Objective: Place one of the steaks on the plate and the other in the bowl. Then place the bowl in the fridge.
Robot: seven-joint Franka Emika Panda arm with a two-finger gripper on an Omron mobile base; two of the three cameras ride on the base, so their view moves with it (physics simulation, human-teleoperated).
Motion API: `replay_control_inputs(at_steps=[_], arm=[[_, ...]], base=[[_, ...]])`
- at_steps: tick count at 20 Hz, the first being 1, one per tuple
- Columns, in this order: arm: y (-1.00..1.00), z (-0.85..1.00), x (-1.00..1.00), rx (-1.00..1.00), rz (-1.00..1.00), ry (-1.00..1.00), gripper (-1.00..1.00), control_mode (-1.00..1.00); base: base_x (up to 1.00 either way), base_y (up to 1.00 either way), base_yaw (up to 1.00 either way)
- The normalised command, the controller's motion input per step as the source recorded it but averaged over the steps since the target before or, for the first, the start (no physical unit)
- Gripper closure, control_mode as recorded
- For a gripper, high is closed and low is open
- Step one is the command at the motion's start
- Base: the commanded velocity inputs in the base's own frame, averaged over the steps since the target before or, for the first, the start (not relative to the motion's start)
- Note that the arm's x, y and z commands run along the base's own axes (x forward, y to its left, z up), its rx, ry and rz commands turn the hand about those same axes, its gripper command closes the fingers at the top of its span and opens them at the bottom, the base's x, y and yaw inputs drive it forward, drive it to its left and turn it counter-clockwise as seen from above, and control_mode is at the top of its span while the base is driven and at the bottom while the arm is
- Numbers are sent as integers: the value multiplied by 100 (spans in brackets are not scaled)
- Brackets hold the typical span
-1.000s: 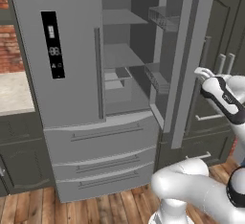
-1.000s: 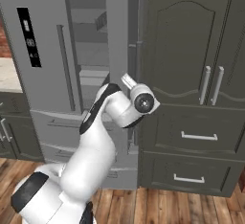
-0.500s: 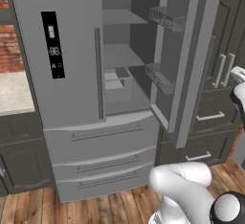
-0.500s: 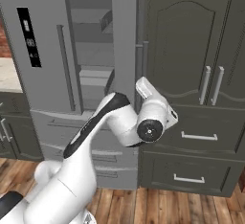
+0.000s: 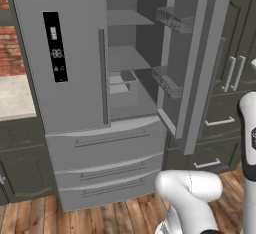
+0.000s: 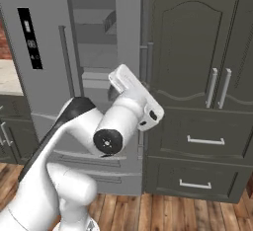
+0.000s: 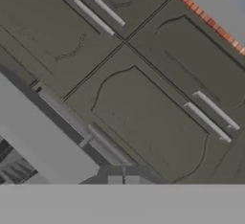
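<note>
Left base view gives me the tall grey metallic French-door fridge [image 5: 80, 103] with its right door [image 5: 200, 63] swung open, shelves bare grey inside, dark grey cabinets [image 5: 232, 73] beside it. On the hand view I see those dark cabinet doors [image 7: 143, 108], and my gripper's [image 7: 123, 180] fingers are pressed together, holding nothing.
</note>
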Motion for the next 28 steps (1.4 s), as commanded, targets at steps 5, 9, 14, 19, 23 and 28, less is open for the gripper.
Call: replay_control_inputs(at_steps=[5,9,14,19,23,28], arm=[[93,74,-32,0,7,33,100,-100],[100,25,-19,-9,2,2,100,-100],[100,1,-22,-16,0,0,100,-100],[100,-9,-5,-19,1,0,100,-100],[94,-8,0,-26,9,1,100,-100],[68,-29,0,-21,20,-1,100,-100]], base=[[0,0,0],[0,0,0],[0,0,0],[0,0,0],[0,0,0],[0,0,0]])
